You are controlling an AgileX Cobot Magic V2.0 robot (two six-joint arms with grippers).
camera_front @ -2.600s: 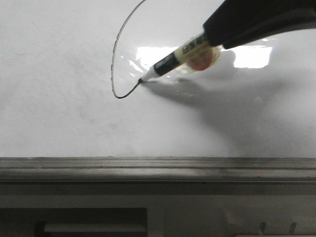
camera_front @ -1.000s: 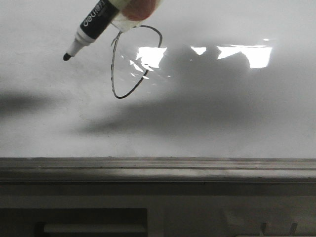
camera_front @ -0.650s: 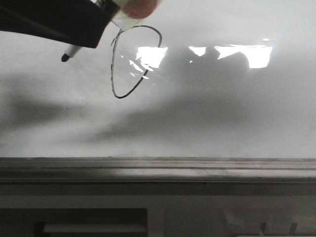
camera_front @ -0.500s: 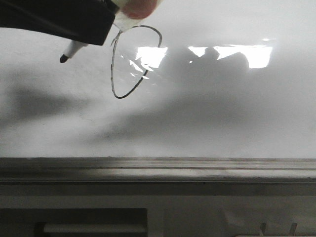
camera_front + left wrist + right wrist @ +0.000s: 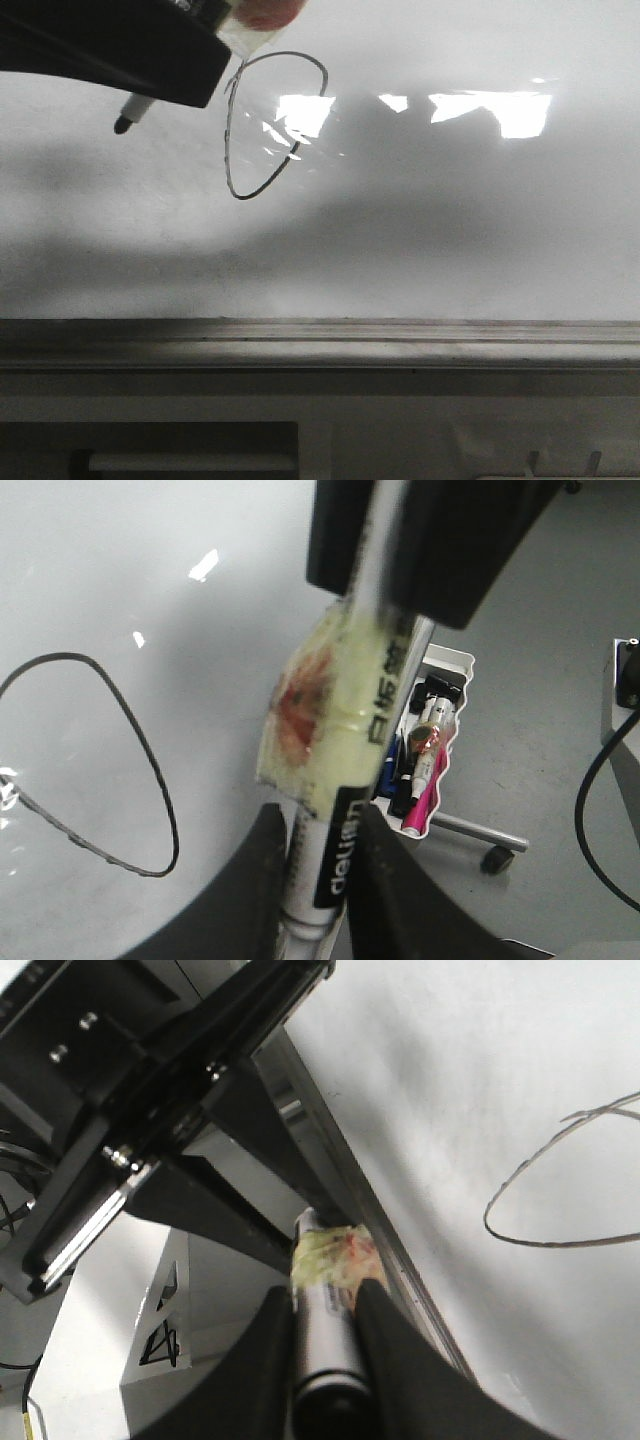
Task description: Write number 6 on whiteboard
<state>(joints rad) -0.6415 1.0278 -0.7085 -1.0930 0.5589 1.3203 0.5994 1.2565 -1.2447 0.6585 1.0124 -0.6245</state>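
The number 6 is a thin black oval loop on the whiteboard. It also shows in the left wrist view and the right wrist view. The marker has yellow tape round its barrel and hangs off the board, its tip left of the loop. My left gripper reaches in from the left and is shut on the marker's front part. My right gripper is shut on the marker's back end. It shows above the tape in the left wrist view and is out of the front view.
A grey metal ledge runs along the board's lower edge. A white tray of spare markers stands on a wheeled frame on the floor. My left arm's body fills part of the right wrist view.
My left gripper has come in from the left and closed over the marker. The marker tip has drifted a little down and left. The loop is unchanged.
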